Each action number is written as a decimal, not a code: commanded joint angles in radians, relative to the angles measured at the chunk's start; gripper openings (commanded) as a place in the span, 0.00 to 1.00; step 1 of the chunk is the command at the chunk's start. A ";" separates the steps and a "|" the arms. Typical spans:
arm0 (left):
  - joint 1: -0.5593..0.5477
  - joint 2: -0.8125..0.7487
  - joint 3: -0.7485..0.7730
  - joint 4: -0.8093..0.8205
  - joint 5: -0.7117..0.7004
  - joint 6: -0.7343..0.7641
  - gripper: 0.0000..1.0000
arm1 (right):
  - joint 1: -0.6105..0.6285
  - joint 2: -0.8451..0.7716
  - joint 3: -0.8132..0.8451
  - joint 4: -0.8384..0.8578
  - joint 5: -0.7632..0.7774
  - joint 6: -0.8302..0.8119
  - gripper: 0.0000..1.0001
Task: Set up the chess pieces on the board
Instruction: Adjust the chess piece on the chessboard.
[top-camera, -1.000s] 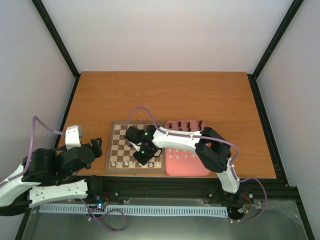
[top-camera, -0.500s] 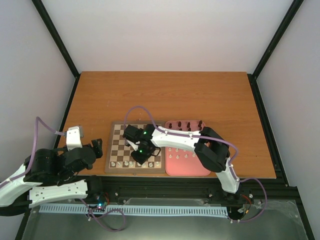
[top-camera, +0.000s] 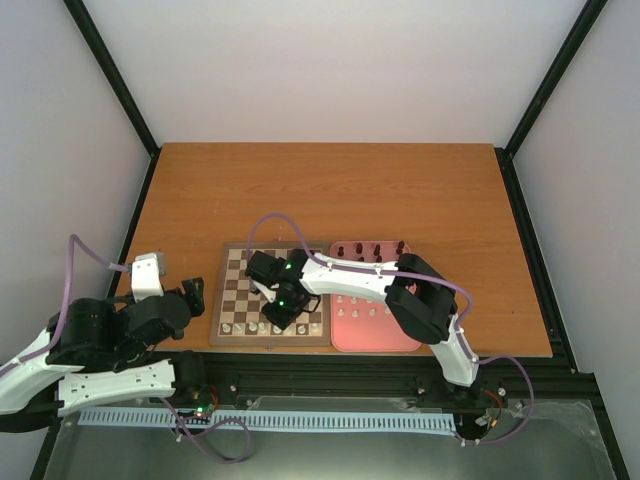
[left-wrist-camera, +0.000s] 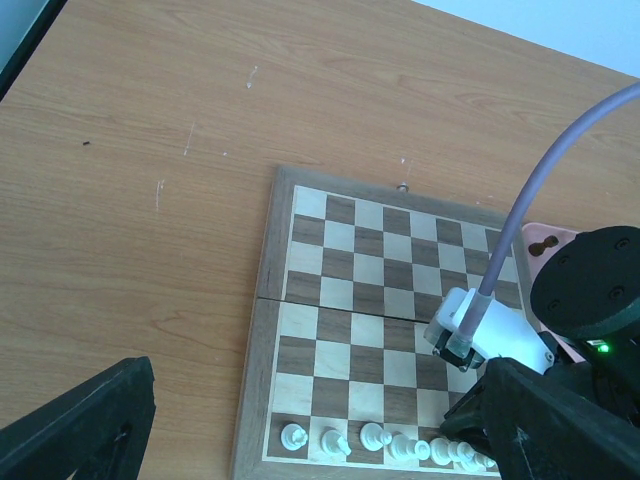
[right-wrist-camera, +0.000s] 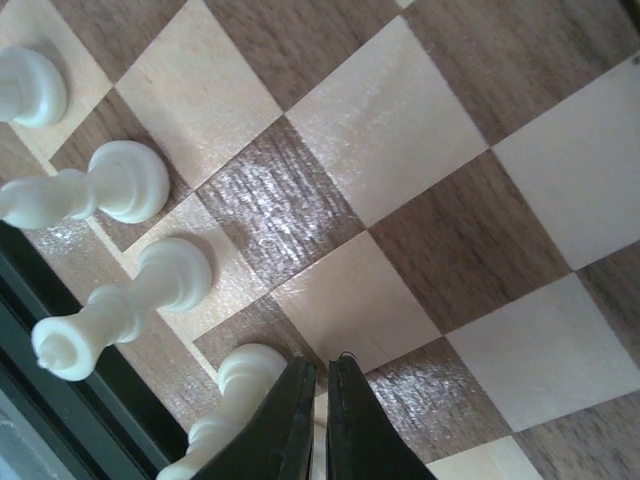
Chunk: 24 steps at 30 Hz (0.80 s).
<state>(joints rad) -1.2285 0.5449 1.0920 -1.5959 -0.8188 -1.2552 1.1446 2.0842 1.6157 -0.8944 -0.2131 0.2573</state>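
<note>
Cream-white chess pieces (left-wrist-camera: 372, 436) are standing in a row along the near edge of the wooden chessboard (left-wrist-camera: 350, 262). The right gripper (right-wrist-camera: 320, 415) is hovering low over that row, fingers pinched together on nothing, just beside one white piece (right-wrist-camera: 238, 385). The left gripper (left-wrist-camera: 315, 375) is hanging spread wide by the board's left rim.

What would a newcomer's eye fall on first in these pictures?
The right pincer draws the eye: closed, it hangs low over the near edge of the chessboard, beside a row of white chess pieces. Right of the board, a pink tray holds dark pieces along its far edge.
</note>
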 joint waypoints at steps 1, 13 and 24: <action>0.006 -0.003 0.002 -0.012 -0.010 -0.012 1.00 | -0.010 0.008 0.029 -0.011 0.057 0.012 0.06; 0.006 0.004 0.014 -0.003 -0.018 0.000 1.00 | -0.051 0.036 0.130 -0.030 0.000 -0.034 0.06; 0.006 -0.006 0.026 -0.025 -0.021 -0.006 1.00 | -0.033 0.142 0.281 -0.127 -0.122 -0.118 0.06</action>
<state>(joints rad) -1.2285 0.5449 1.0920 -1.5959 -0.8219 -1.2549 1.0985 2.2070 1.8732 -0.9627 -0.2874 0.1791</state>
